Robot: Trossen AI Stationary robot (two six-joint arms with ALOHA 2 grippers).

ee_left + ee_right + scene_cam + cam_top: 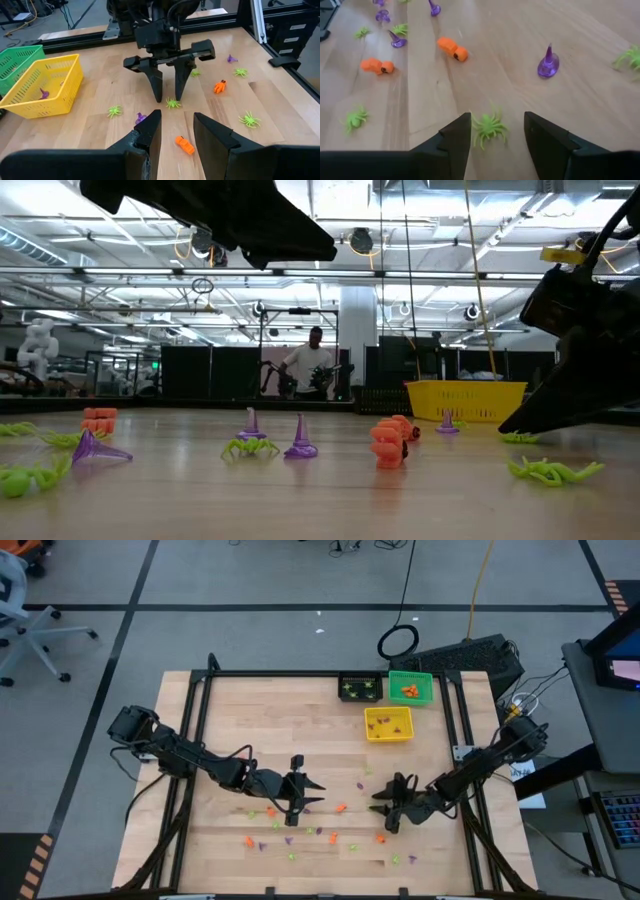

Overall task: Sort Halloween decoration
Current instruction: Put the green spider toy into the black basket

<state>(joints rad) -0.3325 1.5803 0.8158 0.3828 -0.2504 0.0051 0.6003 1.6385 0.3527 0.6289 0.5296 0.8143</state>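
Note:
Tiny orange, purple and light-green Halloween trinkets lie scattered on the wooden table [240, 710]. My right gripper [495, 120] is open and low over the table. Its fingers stand on either side of a green spider [490, 128] and do not visibly touch it. The left wrist view shows the same right gripper [167, 97] pointing down over that spider [173, 103]. My left gripper [177, 117] hangs open above the table, left of the right one [385, 802]. An orange trinket [184, 145] lies on the wood below its gap.
Three square bins stand at the far end of the table, just right of centre: black [360, 688], green [410, 688] and yellow [388, 723], each with trinkets inside. A purple witch hat [548, 64] and orange pieces [452, 49] lie near the right gripper. Black frame rails border the table.

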